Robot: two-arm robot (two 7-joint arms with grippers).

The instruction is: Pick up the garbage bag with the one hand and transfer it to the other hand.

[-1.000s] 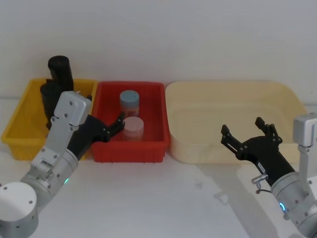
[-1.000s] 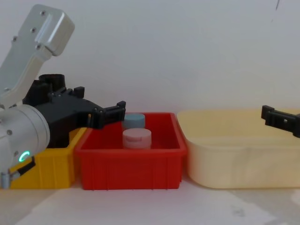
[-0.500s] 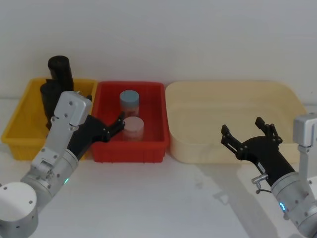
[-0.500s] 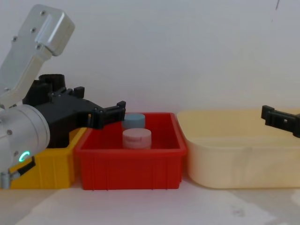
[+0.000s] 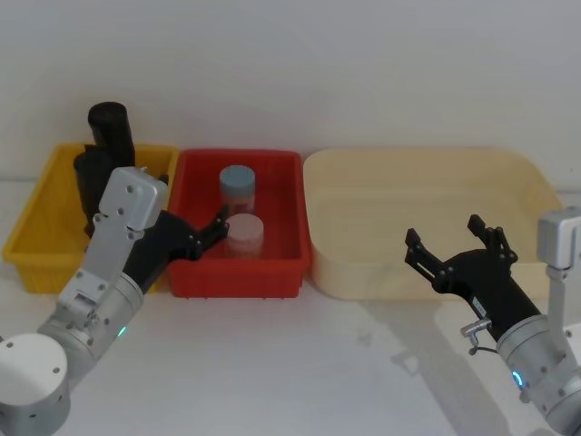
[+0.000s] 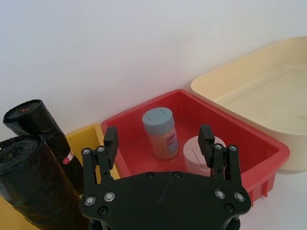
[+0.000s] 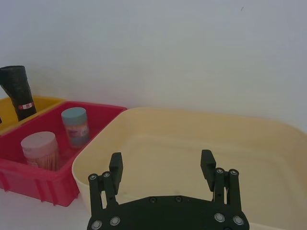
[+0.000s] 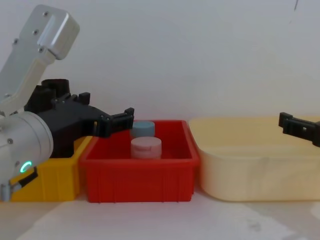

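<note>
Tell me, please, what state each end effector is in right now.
Left black slim-fingered end effector: open, holding nothing.
Right black slim-fingered end effector: open, holding nothing.

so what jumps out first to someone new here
Three bins in a row: yellow bin on the left, red bin with a blue jar and a pink jar, big cream bin on the right. The garbage bag stands in the yellow bin beside a labelled roll, the open left gripper near it; the open right gripper hovers before the cream bin.
</note>
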